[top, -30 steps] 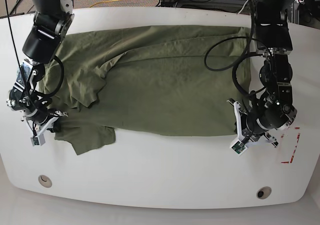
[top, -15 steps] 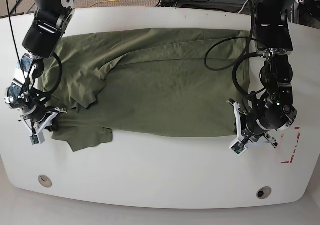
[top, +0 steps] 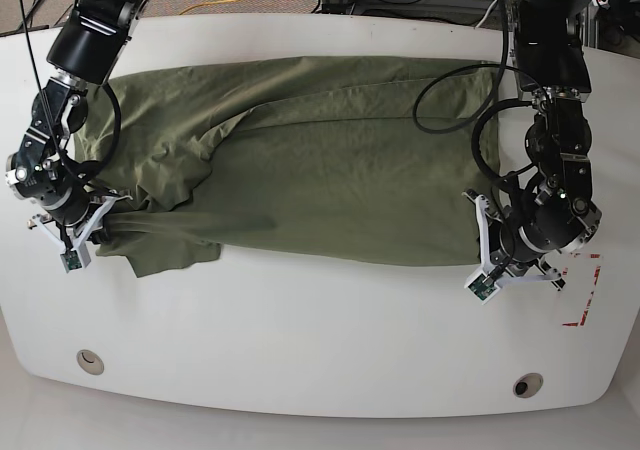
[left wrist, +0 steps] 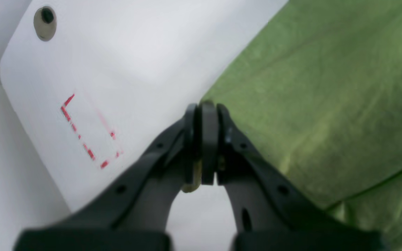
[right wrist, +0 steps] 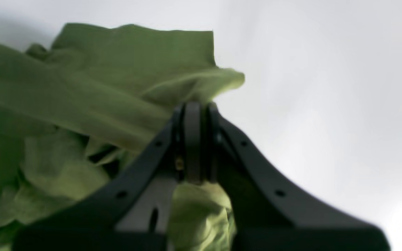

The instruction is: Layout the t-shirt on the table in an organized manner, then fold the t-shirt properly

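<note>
the plain olive-green wrinkled cotton t-shirt [top: 300,160] lay spread across the middle of the glossy white table [top: 320,340], its long axis running from 9 to 3 o'clock in the base view, with a rumpled sleeve flap bunched toward 8 o'clock. the left hand [left wrist: 201,115] sat at the garment's 4 o'clock corner, jaws pressed together on the very edge of the cloth, beside the red tape rectangle [left wrist: 89,132]. the right hand [right wrist: 195,115] was at the 8 o'clock side, closed on a gathered ridge of fabric, with loose folds heaped under it.

the step in hand looked like the laying-out: tensioning the near edge between the two pinches. to do it well, both hands would likely need to draw apart along the 9-to-3 line, low over the table, until the near hem ran straight, without lifting so high that the far edge dragged. the left pinch held little cloth, so a gentle, even pull seemed wise lest it slip. the crumpled sleeve near 8 o'clock and the diagonal crease across the chest would want flattening afterward, before any fold.
</note>
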